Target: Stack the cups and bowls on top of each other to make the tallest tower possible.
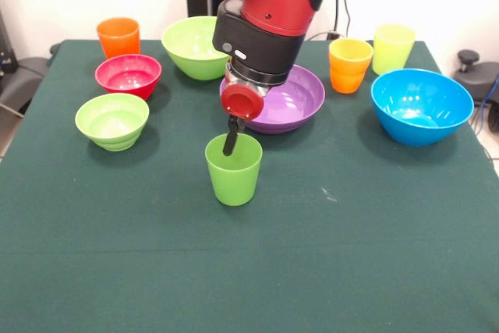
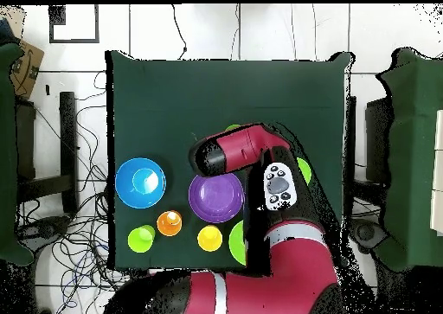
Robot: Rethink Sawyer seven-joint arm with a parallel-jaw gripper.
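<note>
A green cup [image 1: 234, 169] stands upright on the green cloth in front of the wide purple bowl [image 1: 290, 103]. My gripper [image 1: 231, 139] comes down from the red arm and dips inside the cup's rim on its left side. Whether it holds the cup wall is hidden. In the overhead view the arm covers the gripper, and only a sliver of the green cup [image 2: 232, 128] shows beyond it. No cup or bowl visibly sits on another.
Large lime bowl [image 1: 195, 46], small red bowl [image 1: 129, 76], small lime bowl [image 1: 113, 120] and orange cup [image 1: 118, 37] stand left. Orange-yellow cup [image 1: 350, 64], yellow-green cup [image 1: 393, 48] and blue bowl [image 1: 421, 105] stand right. A yellow cup [image 2: 210, 238] shows overhead.
</note>
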